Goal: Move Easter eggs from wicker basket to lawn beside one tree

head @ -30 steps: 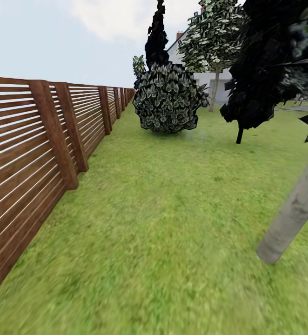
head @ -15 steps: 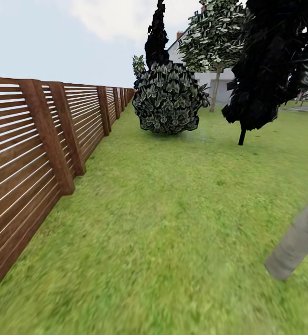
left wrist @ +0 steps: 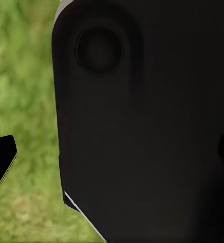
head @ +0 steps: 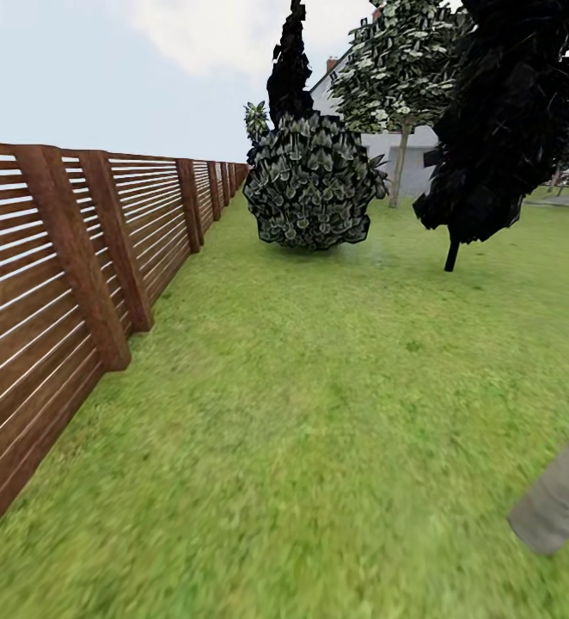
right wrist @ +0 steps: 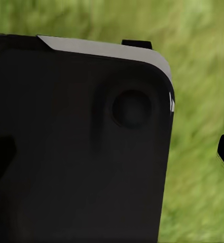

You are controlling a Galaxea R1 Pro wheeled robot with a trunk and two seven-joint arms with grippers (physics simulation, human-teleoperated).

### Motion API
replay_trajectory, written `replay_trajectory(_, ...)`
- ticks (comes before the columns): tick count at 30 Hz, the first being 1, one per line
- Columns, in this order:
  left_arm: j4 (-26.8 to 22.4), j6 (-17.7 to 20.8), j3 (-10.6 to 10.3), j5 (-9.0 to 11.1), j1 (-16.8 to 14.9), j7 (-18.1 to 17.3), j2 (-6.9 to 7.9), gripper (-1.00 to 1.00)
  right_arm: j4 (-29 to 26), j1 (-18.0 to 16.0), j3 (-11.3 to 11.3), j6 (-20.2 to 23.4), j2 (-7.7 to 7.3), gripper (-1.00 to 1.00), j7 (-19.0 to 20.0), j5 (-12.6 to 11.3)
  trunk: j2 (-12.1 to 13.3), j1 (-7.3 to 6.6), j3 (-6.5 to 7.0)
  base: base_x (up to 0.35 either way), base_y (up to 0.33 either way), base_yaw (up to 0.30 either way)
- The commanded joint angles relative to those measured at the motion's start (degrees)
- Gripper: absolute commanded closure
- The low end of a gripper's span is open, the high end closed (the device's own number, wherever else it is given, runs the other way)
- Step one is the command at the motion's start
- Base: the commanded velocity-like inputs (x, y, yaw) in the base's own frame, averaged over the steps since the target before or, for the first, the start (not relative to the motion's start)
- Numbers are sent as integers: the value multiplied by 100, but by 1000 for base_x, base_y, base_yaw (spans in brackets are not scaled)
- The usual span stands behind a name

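Whether either gripper is open or holding anything, I cannot tell. Steer along the wide green lawn (head: 319,413), clear of the brown slatted fence (head: 70,275) at left, scanning for the basket.

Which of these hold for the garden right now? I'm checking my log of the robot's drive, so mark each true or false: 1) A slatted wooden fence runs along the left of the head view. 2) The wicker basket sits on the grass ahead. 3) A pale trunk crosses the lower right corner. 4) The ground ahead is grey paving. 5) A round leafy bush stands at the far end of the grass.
1) True: the brown slatted fence runs along the left.
2) False: the lawn ahead carries no basket.
3) True: the pale trunk leans across that corner.
4) False: it is green grass.
5) True: the round bush stands there, with a white house behind.
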Motion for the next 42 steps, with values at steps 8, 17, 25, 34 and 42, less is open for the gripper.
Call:
replay_trajectory(8, -11, -1, 4, 7, 5, -5, 0, -100, 5, -3, -3, -17, 0, -100, 4, 32, -2, 4, -4, 339, 0, 0)
replay_trajectory(17, -11, -1, 4, 7, 5, -5, 0, -100, 5, -3, -3, -17, 0, -100, 4, 32, -2, 4, -4, 339, 0, 0)
replay_trajectory(25, -11, -1, 4, 7, 4, -5, 0, -100, 5, -3, -3, -17, 0, -100, 4, 32, -2, 4, -4, 339, 0, 0)
replay_trajectory(34, -11, -1, 4, 7, 6, -5, 0, -100, 5, -3, -3, -17, 0, -100, 4, 32, -2, 4, -4, 339, 0, -4)
replay_trajectory(42, -11, -1, 4, 7, 4, -5, 0, -100, 5, -3, -3, -17, 0, -100, 4, 32, -2, 4, -4, 339, 0, -133)
